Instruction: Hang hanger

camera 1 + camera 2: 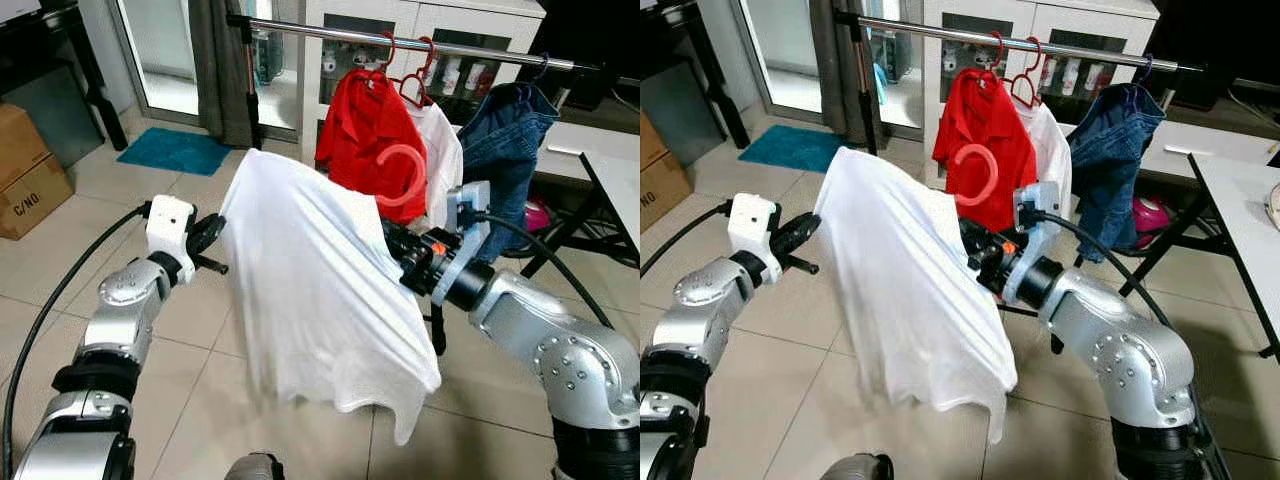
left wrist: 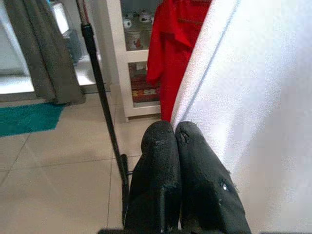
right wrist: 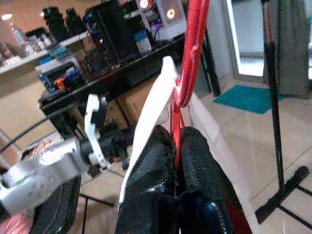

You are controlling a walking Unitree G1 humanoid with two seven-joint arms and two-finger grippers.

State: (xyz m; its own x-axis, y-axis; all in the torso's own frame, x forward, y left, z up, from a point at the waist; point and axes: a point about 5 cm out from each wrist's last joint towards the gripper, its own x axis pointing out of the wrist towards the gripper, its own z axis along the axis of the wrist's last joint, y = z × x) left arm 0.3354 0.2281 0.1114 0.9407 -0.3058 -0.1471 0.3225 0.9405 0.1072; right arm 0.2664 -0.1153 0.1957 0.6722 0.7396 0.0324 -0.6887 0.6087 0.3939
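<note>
A white shirt [image 1: 310, 290] hangs on a red hanger whose hook [image 1: 400, 175] sticks up above its collar. My right gripper [image 1: 398, 248] is shut on the red hanger [image 3: 187, 73] just below the hook, at chest height in front of the clothes rail [image 1: 400, 42]. Fabric drapes over the gripper's fingers [image 3: 200, 156]. My left gripper [image 1: 208, 236] is shut, its tips [image 2: 174, 127] against the shirt's left shoulder edge; I cannot tell whether any fabric is pinched. The hook sits lower than the rail and short of it.
On the rail hang a red shirt [image 1: 362, 125], a white garment [image 1: 442, 150] and blue denim [image 1: 505, 140]. The rack's black upright [image 2: 102, 107] stands on the left by a grey curtain [image 1: 222, 70]. A white table [image 1: 618, 190] is on the right, a cardboard box [image 1: 25, 170] far left.
</note>
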